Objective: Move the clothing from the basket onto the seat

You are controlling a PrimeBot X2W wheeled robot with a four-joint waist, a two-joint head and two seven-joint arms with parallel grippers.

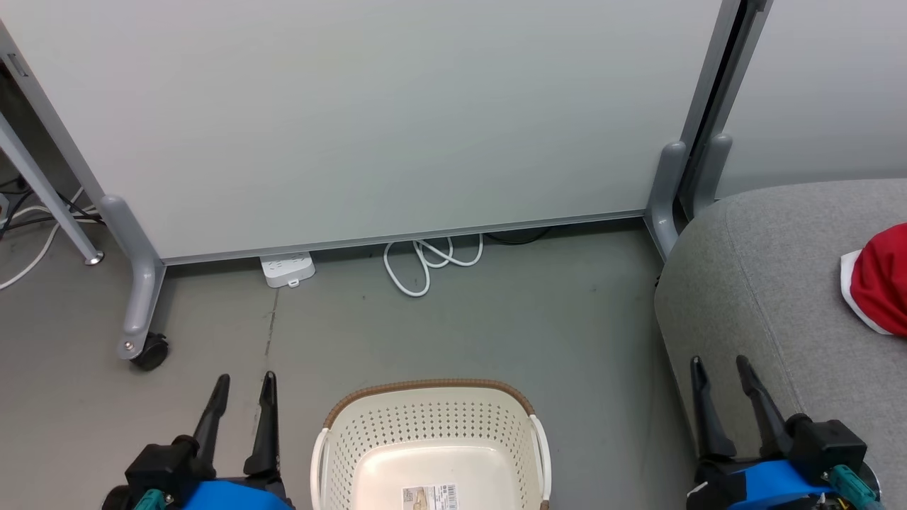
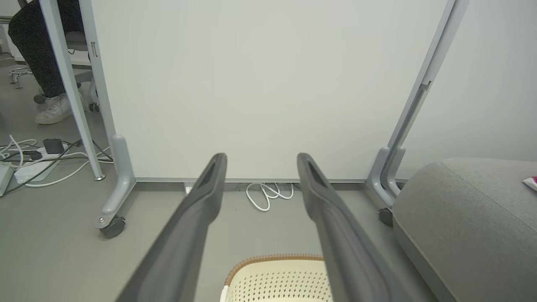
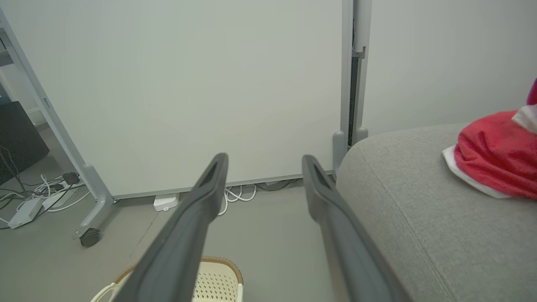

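Though soft, light and floppy by look, best pinched at bunched fold, not thin edge. Red clothing [image 1: 882, 276] heaped on seat [image 1: 765, 269], far right. Bare bottom in basket [image 1: 425, 386] where visible. Fingers spread, nothing held: left gripper [image 1: 246, 377], right gripper [image 1: 719, 361].

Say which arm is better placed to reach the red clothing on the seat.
Right: the right gripper is open by the seat, near the clothing; the left gripper sits beyond the basket.
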